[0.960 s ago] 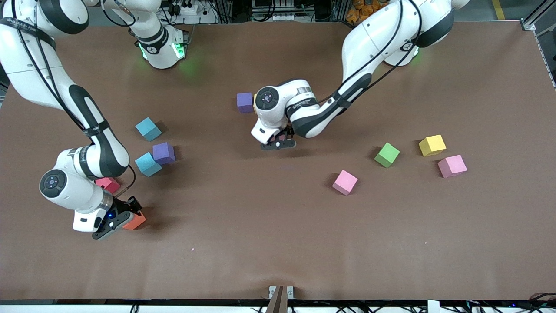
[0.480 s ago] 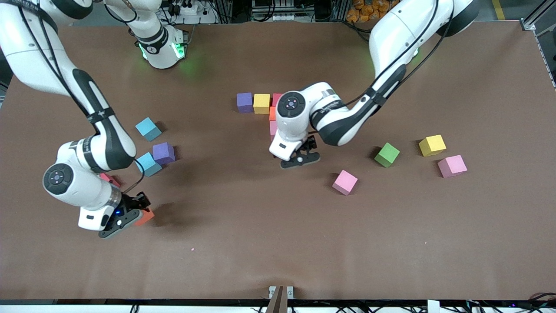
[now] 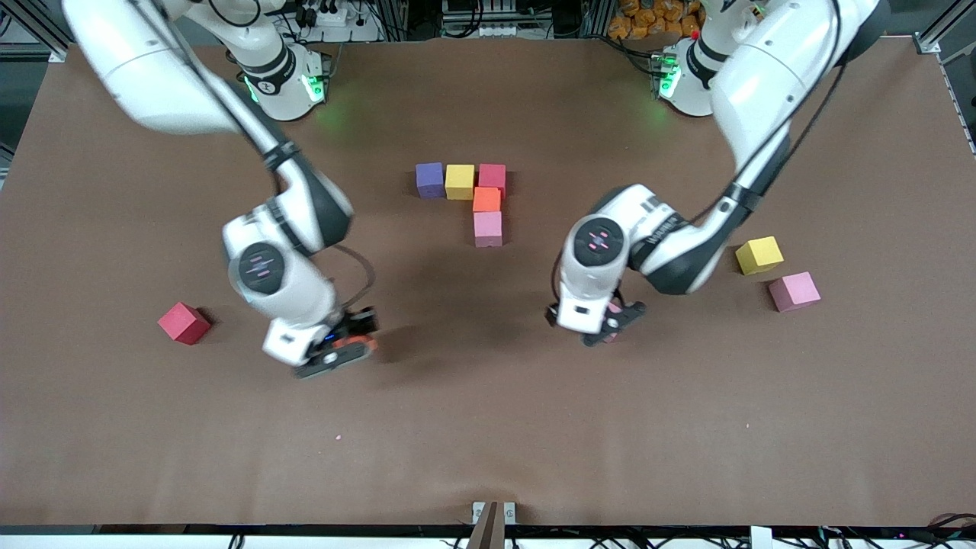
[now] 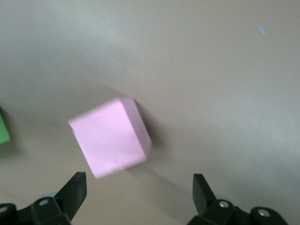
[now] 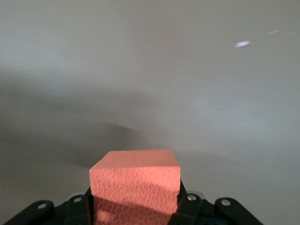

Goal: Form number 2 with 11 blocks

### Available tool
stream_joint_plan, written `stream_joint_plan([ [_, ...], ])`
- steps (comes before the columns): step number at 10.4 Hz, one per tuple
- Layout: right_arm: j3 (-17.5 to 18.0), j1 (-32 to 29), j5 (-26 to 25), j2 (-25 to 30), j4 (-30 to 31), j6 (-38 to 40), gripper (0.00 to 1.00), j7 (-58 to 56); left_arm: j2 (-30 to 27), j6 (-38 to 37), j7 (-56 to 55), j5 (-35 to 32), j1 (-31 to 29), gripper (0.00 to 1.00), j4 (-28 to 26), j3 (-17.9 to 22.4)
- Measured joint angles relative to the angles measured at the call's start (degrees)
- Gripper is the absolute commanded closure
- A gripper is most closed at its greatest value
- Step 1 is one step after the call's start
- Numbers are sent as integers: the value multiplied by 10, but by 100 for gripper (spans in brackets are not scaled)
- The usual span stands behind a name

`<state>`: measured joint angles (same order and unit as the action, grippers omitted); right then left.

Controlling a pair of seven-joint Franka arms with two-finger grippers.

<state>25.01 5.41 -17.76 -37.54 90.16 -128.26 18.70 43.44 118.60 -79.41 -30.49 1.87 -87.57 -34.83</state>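
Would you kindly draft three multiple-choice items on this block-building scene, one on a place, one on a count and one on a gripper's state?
1. Where does the red block lying apart from the others sit?
A. toward the right arm's end of the table
B. toward the left arm's end of the table
C. on top of the yellow block

2. How many blocks are joined in the started figure?
A. three
B. five
C. eight

3. What is the left gripper's state?
A. shut on a green block
B. shut on a pink block
C. open over a pink block

Answers:
1 A: the red block sits apart at that end.
2 B: the started figure is a purple, yellow and red row, with orange and pink running nearer the camera.
3 C: the left gripper shows spread fingers with the pink block lying untouched on the table.
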Motion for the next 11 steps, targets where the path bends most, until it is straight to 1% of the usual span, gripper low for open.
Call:
stream_joint_plan([
  [2,-23,79,0,1,2,0,72,96,1,1,-11,2,-34,0,-1,-1],
  [3,-31,105,0,2,2,0,72,124,6,7,-28,4,-39,0,-2,-1],
  [5,-35,133,0,3,5,1,72,139,21,42,-88,4,-42,0,-10,0],
  [7,-36,143,-1,6,27,2,72,138,33,62,-123,4,-48,0,-21,0],
  [9,-35,147,-2,24,72,2,72,117,33,63,-129,4,-52,0,-28,0],
  [10,-35,147,-2,38,98,2,72,72,33,63,-130,4,-52,0,-28,-1],
  [11,-35,147,-3,52,119,1,72,2,32,63,-134,4,-52,0,-28,-1],
])
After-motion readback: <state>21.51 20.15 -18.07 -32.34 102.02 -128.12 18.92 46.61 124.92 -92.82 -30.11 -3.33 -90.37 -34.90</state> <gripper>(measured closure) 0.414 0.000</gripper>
